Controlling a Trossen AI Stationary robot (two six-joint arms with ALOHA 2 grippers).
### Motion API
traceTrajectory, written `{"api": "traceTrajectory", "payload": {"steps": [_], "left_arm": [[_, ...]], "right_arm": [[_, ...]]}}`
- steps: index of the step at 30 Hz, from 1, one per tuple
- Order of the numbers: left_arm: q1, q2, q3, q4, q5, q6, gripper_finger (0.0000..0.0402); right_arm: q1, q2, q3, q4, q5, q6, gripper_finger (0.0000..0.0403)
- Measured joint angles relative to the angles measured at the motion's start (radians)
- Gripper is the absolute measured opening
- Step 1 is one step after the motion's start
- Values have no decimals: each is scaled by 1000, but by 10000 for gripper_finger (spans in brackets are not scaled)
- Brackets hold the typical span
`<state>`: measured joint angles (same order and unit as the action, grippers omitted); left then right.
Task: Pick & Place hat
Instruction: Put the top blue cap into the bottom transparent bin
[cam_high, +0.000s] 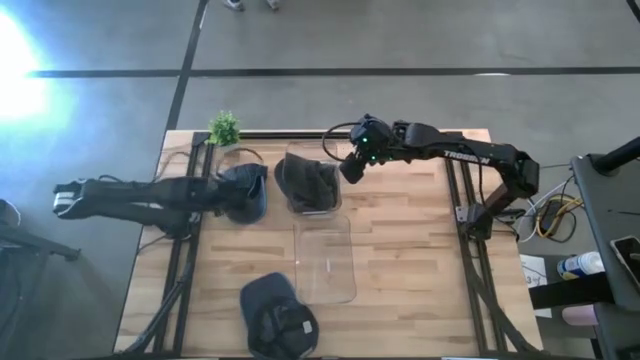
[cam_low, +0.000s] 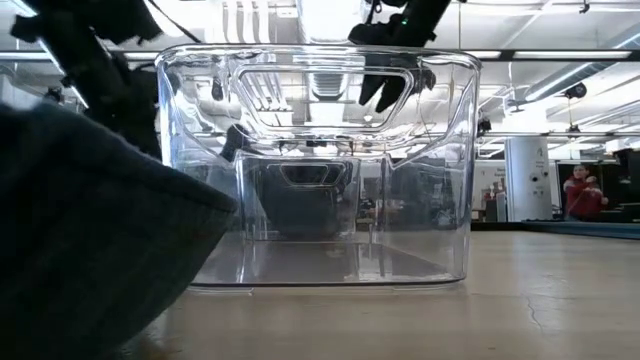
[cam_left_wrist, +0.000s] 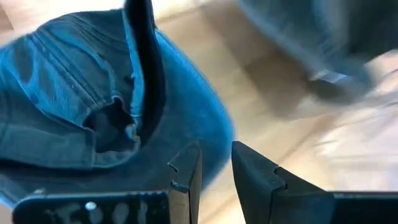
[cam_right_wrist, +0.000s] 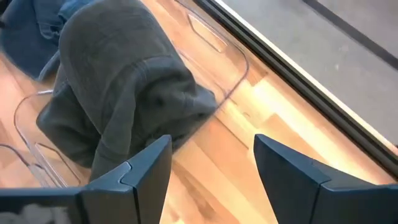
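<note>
A blue denim hat (cam_high: 250, 190) (cam_left_wrist: 62, 112) lies on the table's far left part, crown side on the wood. My left gripper (cam_high: 222, 195) (cam_left_wrist: 216, 171) hovers at its edge, open by a narrow gap. A grey hat (cam_high: 308, 178) (cam_right_wrist: 124, 93) sits bunched inside a clear bin (cam_right_wrist: 231, 59) at the far middle. My right gripper (cam_high: 350, 168) (cam_right_wrist: 211, 168) is half open just right of that bin, above bare wood. A third, dark hat (cam_high: 275, 315) (cam_low: 90, 230) lies at the near edge. My left gripper has one finger (cam_left_wrist: 186, 171) over the blue hat's edge (cam_left_wrist: 205, 134), coming from the table's left. The gap between the fingers shows the hat's edge and wood. I cannot tell whether the finger touches the hat.
A second clear bin (cam_high: 325, 262) (cam_low: 320, 170) stands empty in the middle of the table, in front of the first. A small green plant (cam_high: 225, 128) stands at the far left edge. Bare wood lies to the right of both bins. A person (cam_low: 582, 195) stands far off in the room.
</note>
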<state>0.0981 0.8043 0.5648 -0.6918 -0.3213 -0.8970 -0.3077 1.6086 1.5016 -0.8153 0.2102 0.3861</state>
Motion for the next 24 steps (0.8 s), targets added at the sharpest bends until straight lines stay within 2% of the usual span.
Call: {"api": "traceTrajectory", "payload": {"steps": [6, 10, 17, 24], "left_arm": [[104, 184, 85, -12, -21, 15, 100], [166, 293, 151, -7, -15, 23, 147], [199, 451, 230, -14, -81, 34, 227], [222, 573, 233, -10, -88, 39, 236]], "right_arm": [[0, -28, -32, -51, 6, 45, 224], [0, -32, -60, -69, 33, 69, 224], [0, -33, -102, -70, 37, 93, 224], [0, -33, -117, -69, 39, 94, 224]]}}
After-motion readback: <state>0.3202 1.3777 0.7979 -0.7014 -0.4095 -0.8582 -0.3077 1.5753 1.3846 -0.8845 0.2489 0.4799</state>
